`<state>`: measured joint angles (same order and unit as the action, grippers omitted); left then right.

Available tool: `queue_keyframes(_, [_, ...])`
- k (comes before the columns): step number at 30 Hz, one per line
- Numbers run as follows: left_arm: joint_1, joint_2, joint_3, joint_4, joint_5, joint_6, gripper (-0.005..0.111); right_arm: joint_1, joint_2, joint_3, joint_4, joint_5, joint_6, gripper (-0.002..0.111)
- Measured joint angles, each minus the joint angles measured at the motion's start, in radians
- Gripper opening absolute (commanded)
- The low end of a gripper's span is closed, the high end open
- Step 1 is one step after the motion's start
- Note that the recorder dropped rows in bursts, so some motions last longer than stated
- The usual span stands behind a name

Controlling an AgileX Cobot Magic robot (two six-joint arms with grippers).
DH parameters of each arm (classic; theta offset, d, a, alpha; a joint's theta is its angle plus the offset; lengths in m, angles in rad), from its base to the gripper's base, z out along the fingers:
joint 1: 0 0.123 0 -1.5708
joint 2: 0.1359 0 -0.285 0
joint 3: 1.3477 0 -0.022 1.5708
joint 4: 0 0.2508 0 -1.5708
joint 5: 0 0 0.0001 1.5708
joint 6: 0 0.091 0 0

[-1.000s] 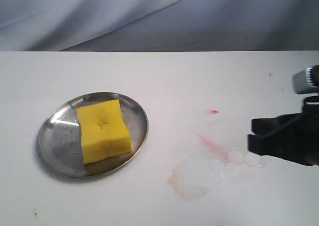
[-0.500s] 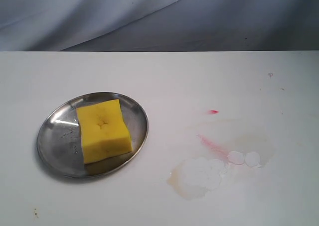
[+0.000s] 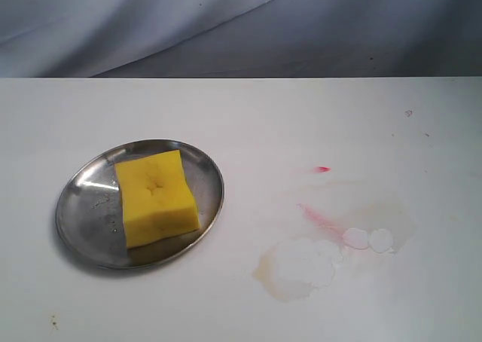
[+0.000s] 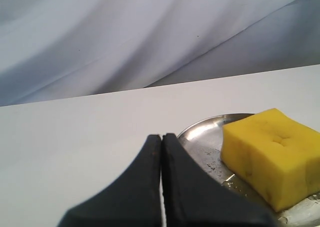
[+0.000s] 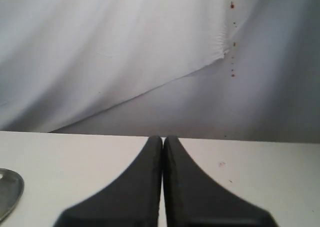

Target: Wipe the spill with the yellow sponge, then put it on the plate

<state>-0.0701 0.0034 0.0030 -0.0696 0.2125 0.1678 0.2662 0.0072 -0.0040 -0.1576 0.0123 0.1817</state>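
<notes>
The yellow sponge (image 3: 156, 197) lies on the steel plate (image 3: 84, 229) at the left of the table, and both show close in the left wrist view, sponge (image 4: 272, 154) on plate (image 4: 206, 137). A pale watery smear of the spill (image 3: 301, 265) with tan edges and two round bubbles sits right of centre. My left gripper (image 4: 161, 137) is shut and empty, a little short of the plate's rim. Shut and empty too, my right gripper (image 5: 162, 138) is over bare table. Neither gripper appears in the exterior view.
Thin pink-red streaks (image 3: 322, 220) and a small red mark (image 3: 322, 169) lie above the smear. A grey-white cloth backdrop (image 3: 226, 25) hangs behind the table's far edge. The plate's rim (image 5: 10, 192) peeks into the right wrist view.
The right arm, at the right edge of the exterior view one second ago, has left that view. The sponge, plate and smear have stayed put.
</notes>
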Motion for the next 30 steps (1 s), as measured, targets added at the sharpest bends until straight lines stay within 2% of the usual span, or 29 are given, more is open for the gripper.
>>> queue_keyframes(5, [0.000, 0.000, 0.000, 0.000, 0.000, 0.000, 0.000, -0.080, -0.001, 0.000, 0.005, 0.063, 0.026, 0.000])
queue_keyframes(9, [0.000, 0.000, 0.000, 0.000, 0.000, 0.000, 0.000, -0.082, -0.001, 0.000, 0.061, 0.074, 0.026, 0.000])
queue_keyframes(15, [0.000, 0.000, 0.000, 0.000, 0.000, 0.000, 0.000, -0.082, -0.001, 0.000, -0.073, 0.076, 0.121, 0.000])
queue_keyframes(18, [0.000, 0.000, 0.000, 0.000, 0.000, 0.000, 0.000, -0.082, -0.001, 0.000, -0.066, 0.078, 0.142, 0.000])
queue_keyframes(23, [0.000, 0.000, 0.000, 0.000, 0.000, 0.000, 0.000, -0.080, -0.001, 0.000, 0.059, 0.081, -0.059, 0.000])
queue_keyframes(30, [0.000, 0.000, 0.000, 0.000, 0.000, 0.000, 0.000, -0.080, -0.001, 0.000, 0.070, 0.084, -0.156, 0.000])
